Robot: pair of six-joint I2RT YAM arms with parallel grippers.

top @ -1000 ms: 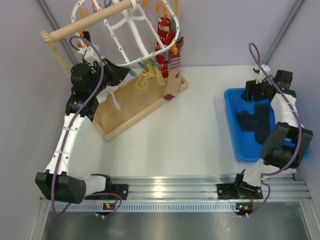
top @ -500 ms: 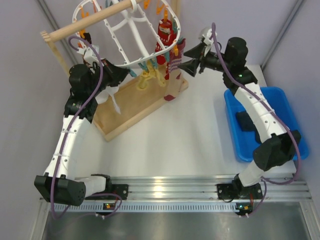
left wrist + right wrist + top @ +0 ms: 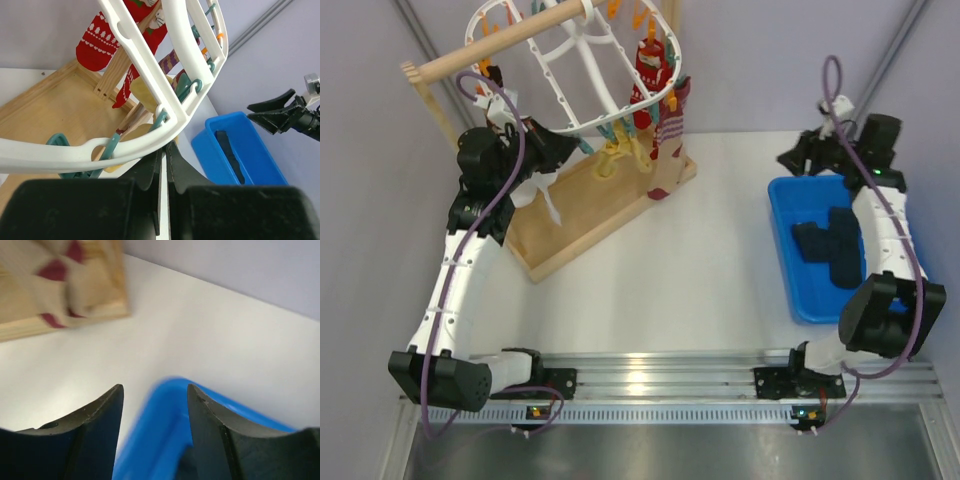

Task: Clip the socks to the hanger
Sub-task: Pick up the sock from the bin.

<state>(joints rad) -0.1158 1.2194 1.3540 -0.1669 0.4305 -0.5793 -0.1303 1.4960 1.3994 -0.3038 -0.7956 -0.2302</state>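
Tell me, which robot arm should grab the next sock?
Probably right. The right end effector is open beside the blue plastic tray holding dark navy fabric socks. The left end effector is shut, up by the white plastic oval hanger.

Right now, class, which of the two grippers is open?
The right gripper: its jaws stand apart and empty, with the rim of the blue bin showing between them. The left gripper is shut, just under the white hanger.
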